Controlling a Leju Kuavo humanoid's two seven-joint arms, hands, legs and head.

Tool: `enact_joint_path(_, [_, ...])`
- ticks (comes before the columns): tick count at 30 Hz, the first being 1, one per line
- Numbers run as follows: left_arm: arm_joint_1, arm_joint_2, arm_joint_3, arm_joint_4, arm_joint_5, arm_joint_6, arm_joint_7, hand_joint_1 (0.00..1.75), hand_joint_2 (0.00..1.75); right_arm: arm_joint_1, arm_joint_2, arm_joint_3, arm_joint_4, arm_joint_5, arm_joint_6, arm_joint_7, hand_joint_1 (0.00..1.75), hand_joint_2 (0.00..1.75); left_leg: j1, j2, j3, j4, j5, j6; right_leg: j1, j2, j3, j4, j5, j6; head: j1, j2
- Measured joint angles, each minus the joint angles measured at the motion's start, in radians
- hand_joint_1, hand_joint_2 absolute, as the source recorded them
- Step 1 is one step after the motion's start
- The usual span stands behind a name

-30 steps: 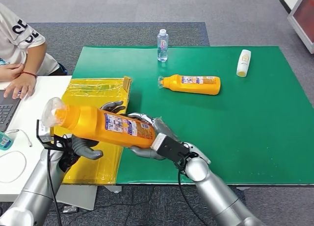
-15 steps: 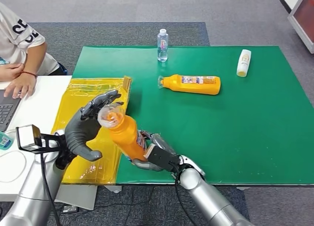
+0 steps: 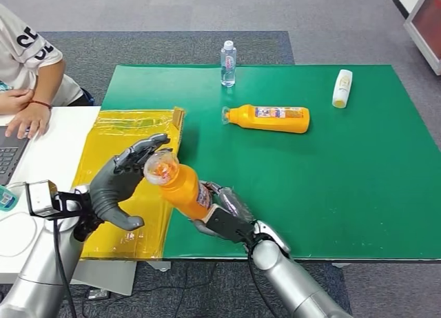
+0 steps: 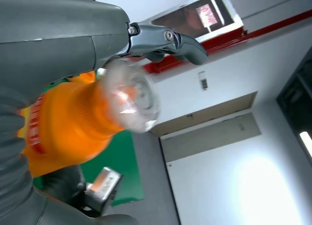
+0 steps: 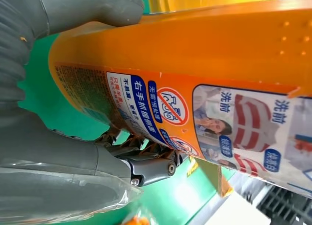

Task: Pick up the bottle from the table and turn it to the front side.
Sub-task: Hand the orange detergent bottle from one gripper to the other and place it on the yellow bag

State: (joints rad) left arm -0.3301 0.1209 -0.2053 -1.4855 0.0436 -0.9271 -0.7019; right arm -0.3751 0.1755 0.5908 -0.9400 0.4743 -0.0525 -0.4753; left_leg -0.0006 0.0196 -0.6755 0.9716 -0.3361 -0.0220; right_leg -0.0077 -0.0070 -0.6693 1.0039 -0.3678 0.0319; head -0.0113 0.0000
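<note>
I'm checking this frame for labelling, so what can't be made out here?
- Orange bottle base: head view, hidden inside the right hand.
- Its clear cap: left wrist view, blurred.
- Left hand contact with the cap: head view, fingers overlap it; touching or apart, unclear.
- Label far end: right wrist view, cut by the edge.

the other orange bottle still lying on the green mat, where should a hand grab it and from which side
Grip the orange bottle around its broad labelled middle, coming down from above. It lies flat on its side on the green mat, clear cap toward the robot's left, with open mat around it, so fingers can likely close across its width.
</note>
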Motion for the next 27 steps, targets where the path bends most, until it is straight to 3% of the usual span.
enact_joint_path(7, [0.000, 0.043, -0.018, 0.051, -0.001, 0.022, 0.006, 0.00, 1.75, 0.033, -0.007, -0.047, -0.070, 0.026, -0.033, 0.002, 1.75, 1.75, 0.000, 0.000, 0.000, 0.000, 0.000, 0.000, 0.000, 0.000, -0.001, 0.000, 0.000, -0.001, 0.000, 0.000])
enact_joint_path(9, [-0.002, 0.057, -0.025, 0.080, 0.022, 0.051, 0.051, 0.00, 1.75, 0.050, -0.009, -0.056, -0.091, 0.048, -0.058, -0.003, 1.75, 1.75, 0.000, 0.000, -0.001, 0.000, 0.000, 0.000, 0.000, 0.000, -0.001, 0.000, 0.000, -0.001, 0.000, 0.000])
enact_joint_path(13, [-0.013, 0.139, -0.046, 0.190, 0.108, 0.161, 0.188, 0.00, 1.75, 0.111, -0.029, -0.111, -0.202, 0.124, -0.131, -0.035, 1.75, 1.75, 0.000, 0.001, -0.001, 0.000, 0.001, -0.001, 0.000, 0.002, -0.003, 0.000, 0.001, -0.002, 0.000, 0.000])
enact_joint_path(18, [-0.017, 0.242, -0.065, 0.261, 0.111, 0.212, 0.200, 0.00, 1.75, 0.169, -0.055, -0.181, -0.331, 0.191, -0.151, -0.037, 1.75, 1.75, 0.000, 0.002, -0.003, 0.000, 0.001, -0.002, 0.000, 0.002, -0.006, 0.001, 0.001, -0.002, 0.000, 0.000])
enact_joint_path(27, [-0.023, 0.315, -0.092, 0.276, 0.097, 0.267, 0.237, 0.00, 1.75, 0.211, -0.060, -0.209, -0.385, 0.242, -0.189, -0.035, 1.75, 1.75, 0.000, 0.002, -0.004, 0.000, 0.001, -0.002, 0.000, 0.002, -0.006, 0.001, 0.001, -0.002, 0.000, 0.000])
